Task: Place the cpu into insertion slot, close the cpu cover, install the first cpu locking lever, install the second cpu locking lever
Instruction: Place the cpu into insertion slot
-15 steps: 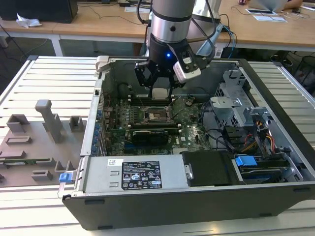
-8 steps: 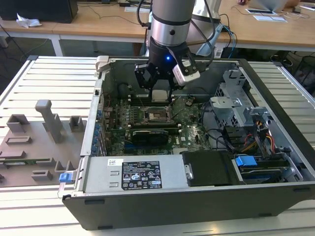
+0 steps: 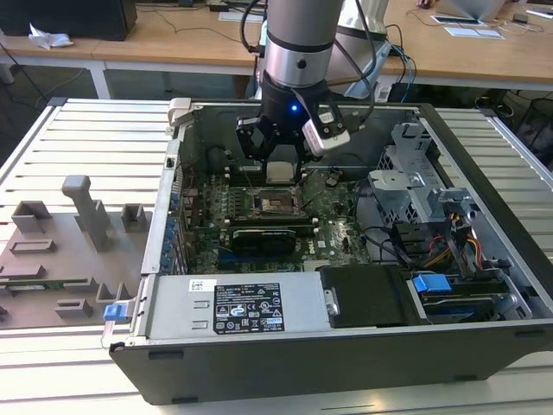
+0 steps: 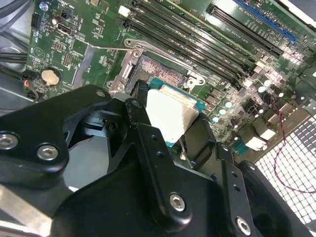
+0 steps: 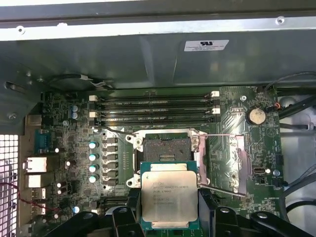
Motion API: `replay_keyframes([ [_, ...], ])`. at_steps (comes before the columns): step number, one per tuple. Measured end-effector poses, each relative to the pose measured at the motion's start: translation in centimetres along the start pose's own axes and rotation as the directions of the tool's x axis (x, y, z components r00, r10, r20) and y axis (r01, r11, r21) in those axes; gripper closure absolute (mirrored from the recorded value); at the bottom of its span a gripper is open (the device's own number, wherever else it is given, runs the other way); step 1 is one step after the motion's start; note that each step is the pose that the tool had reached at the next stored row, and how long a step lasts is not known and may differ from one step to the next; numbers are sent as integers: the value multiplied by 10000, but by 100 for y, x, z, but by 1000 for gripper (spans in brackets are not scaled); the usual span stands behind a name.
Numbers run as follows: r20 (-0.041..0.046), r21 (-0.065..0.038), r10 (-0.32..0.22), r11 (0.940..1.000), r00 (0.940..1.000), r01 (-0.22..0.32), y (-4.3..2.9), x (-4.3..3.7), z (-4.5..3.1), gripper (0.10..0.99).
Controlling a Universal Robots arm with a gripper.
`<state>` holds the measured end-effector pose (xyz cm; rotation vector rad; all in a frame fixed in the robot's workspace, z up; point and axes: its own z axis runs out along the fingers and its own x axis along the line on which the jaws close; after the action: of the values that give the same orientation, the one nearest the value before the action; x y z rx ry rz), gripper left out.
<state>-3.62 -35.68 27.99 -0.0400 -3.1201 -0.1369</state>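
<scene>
Gripper (image 5: 169, 210) pinches cpu (image 5: 169, 190) near insertion slot (image 5: 165, 148), whose bare recess first wrist view shows.

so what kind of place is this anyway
Probably a robotics lab or workshop: a robot arm reaches into an open desktop computer case on a slatted metal bench, with wooden desks behind.

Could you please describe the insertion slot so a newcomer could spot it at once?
Inside the computer case, find the green motherboard. Beside its four black memory slots sits the insertion slot, near the cpu held in the gripper. It alone is a dark square recess with a metal rim.
</scene>
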Motion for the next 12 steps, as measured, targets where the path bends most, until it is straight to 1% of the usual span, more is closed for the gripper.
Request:
replay_keyframes([
  [12, 0, 0, 0, 10000, 10000, 0, -9, -2, 96, 541],
])
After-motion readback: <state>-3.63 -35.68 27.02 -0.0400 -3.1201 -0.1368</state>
